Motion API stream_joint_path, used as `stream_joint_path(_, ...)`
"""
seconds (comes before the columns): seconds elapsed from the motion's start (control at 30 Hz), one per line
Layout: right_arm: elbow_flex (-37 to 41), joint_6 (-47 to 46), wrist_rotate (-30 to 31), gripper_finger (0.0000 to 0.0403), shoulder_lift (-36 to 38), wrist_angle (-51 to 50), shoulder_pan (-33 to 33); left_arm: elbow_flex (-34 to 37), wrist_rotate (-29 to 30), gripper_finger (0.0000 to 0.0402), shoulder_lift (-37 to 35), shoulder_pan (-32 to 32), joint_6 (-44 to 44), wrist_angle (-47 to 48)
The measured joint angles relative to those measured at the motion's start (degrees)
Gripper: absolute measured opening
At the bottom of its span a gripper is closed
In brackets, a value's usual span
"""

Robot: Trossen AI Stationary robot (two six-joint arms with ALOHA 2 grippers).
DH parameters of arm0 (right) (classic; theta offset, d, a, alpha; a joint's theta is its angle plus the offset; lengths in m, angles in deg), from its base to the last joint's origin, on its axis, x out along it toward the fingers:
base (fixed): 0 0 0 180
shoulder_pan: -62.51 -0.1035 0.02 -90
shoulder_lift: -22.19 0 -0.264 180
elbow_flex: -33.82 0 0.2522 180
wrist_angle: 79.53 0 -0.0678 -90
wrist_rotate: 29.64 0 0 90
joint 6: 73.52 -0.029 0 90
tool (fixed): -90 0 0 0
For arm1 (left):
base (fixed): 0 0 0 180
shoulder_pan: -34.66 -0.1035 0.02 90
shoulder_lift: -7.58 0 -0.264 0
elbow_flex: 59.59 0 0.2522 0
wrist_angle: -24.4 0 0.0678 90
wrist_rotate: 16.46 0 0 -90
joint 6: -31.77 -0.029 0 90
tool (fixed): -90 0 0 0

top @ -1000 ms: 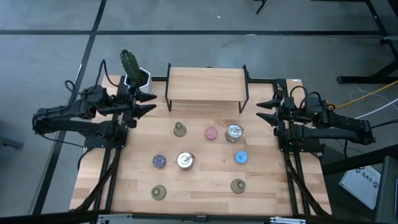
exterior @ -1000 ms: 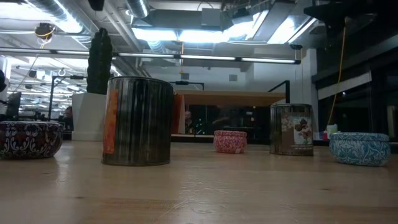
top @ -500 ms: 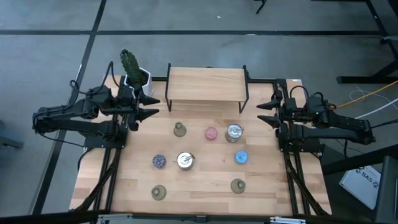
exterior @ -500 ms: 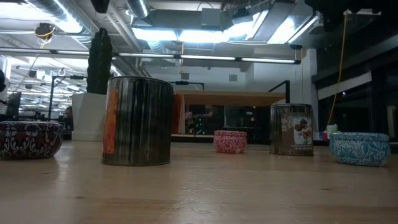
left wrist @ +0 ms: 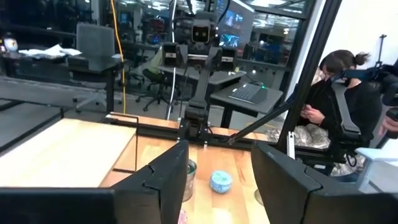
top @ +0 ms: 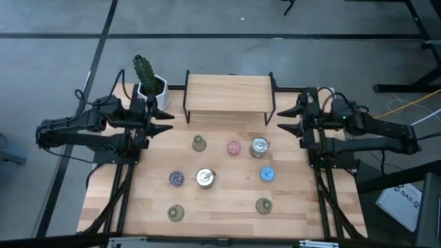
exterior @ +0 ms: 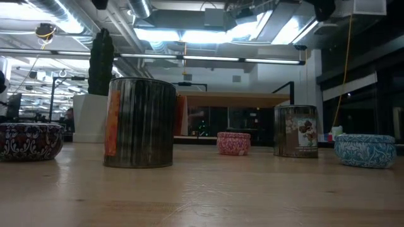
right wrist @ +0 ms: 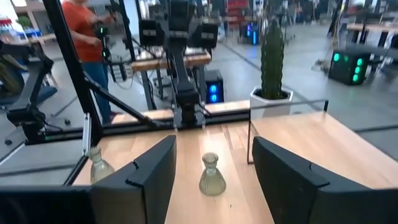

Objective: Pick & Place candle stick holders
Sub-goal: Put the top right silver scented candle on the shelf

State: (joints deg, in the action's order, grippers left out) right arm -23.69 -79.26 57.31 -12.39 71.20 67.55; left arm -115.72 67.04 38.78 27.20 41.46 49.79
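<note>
Right hand point(top: 285, 122) advanced inward; low view hides both arms.

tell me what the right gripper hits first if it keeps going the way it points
Probably nothing soon: the right gripper, jaws open, points across the table, above the olive holder, toward the left gripper. Depth is unclear.

Almost no readable text. Only candidate – white sheet point(top: 403, 200) on the floor off the table's edge, well out past the right gripper point(top: 291, 119), on the near side of its arm; dark printed characters on it, too small to make out. Silvery cups show patterned labels in the low view – no legible words.
</note>
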Motion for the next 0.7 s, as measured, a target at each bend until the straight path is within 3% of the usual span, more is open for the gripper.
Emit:
stream_joint_path(0.2,-3.63,-0.26,0.0,0.0213,-3.64,-5.78,0.0,0.0,0.0,0.0161,0.08,-0.02,0.02,1.97)
stream_joint_path(0.7,-3.86,-1.78,-0.33,0.0213,-4.03,-6.2,0.0,0.0,2.35,0.016,-0.64,-0.02,6.35,1.94)
